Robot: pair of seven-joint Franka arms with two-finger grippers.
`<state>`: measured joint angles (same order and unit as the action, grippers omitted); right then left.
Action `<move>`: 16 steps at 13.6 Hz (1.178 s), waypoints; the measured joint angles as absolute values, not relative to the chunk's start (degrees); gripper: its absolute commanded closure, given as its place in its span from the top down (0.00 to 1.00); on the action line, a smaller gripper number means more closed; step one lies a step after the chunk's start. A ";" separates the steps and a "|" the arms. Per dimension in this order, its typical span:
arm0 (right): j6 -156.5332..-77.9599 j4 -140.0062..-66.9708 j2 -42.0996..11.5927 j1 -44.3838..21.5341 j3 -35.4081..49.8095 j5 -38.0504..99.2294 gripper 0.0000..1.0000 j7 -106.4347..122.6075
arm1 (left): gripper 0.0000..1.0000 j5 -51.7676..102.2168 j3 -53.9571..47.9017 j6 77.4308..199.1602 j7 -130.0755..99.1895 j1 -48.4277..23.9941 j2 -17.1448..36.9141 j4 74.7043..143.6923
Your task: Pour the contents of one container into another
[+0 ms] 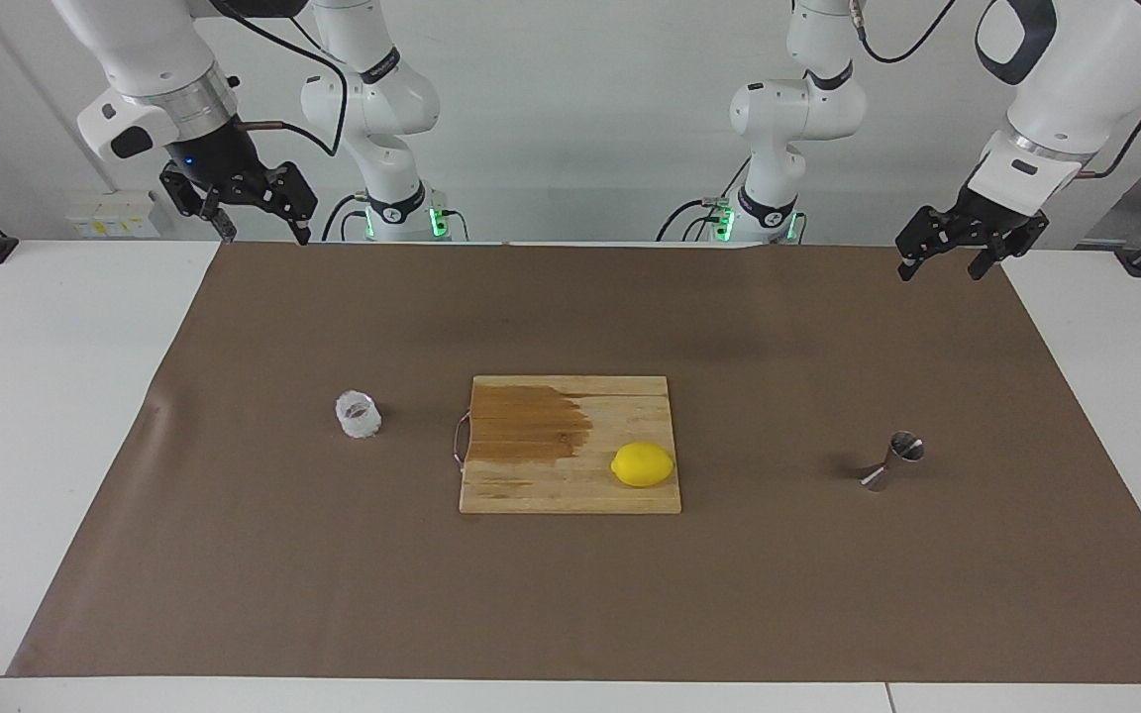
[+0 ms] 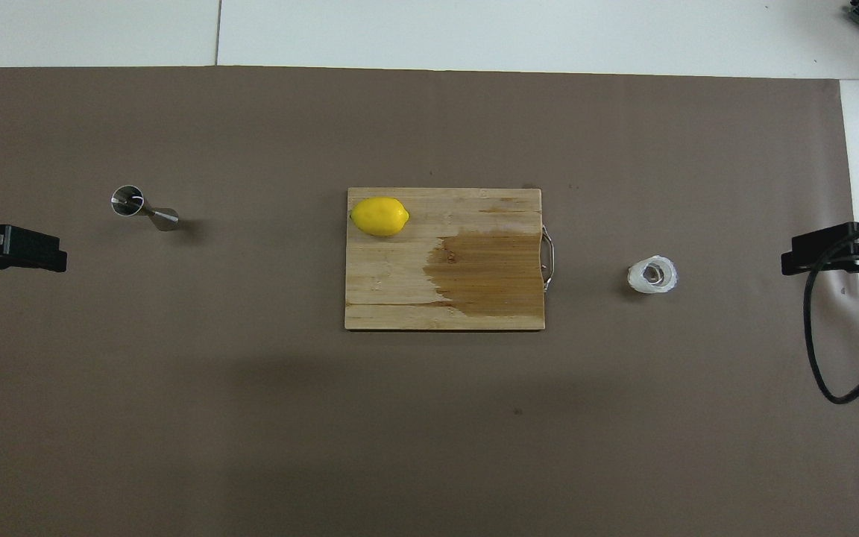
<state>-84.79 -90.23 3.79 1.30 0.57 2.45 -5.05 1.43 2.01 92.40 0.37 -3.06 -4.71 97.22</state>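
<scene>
Both grippers [image 1: 256, 220] [image 1: 945, 259] raised, fingers apart.

Desk [image 1: 55, 416] white, covered by brown mat [image 1: 570, 594]. Wooden cutting board [image 1: 570, 446] at centre, dark wet patch on it, lemon [image 1: 643, 464] on corner toward left arm's end. Clear faceted cup [image 1: 358, 416] upright toward right arm's end. Steel jigger [image 1: 893, 461] upright toward left arm's end. Right end effector [image 1: 259, 223] and left end effector [image 1: 942, 265] raised over mat's short ends, fingers apart, empty, waiting.
</scene>
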 measured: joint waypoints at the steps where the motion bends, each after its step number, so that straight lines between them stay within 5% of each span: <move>1: -84.79 -90.23 3.79 1.30 0.57 2.45 1.00 -5.05 | 1.00 1.43 2.01 92.40 0.37 -2.88 -4.71 97.22; 11: -84.79 -90.23 3.79 1.30 0.57 2.45 1.00 -5.05 | 1.00 2.25 2.04 92.65 -0.83 -2.10 -3.95 95.24; 16: -84.79 -90.23 3.79 1.30 0.57 2.45 1.00 -5.05 | 1.00 7.61 2.37 90.92 -1.91 2.12 8.94 81.63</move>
<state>-84.79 -90.23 3.79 1.30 0.57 2.45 -5.05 7.61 2.37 90.92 -1.91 2.12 8.94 81.63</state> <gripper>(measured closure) 0.000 0.000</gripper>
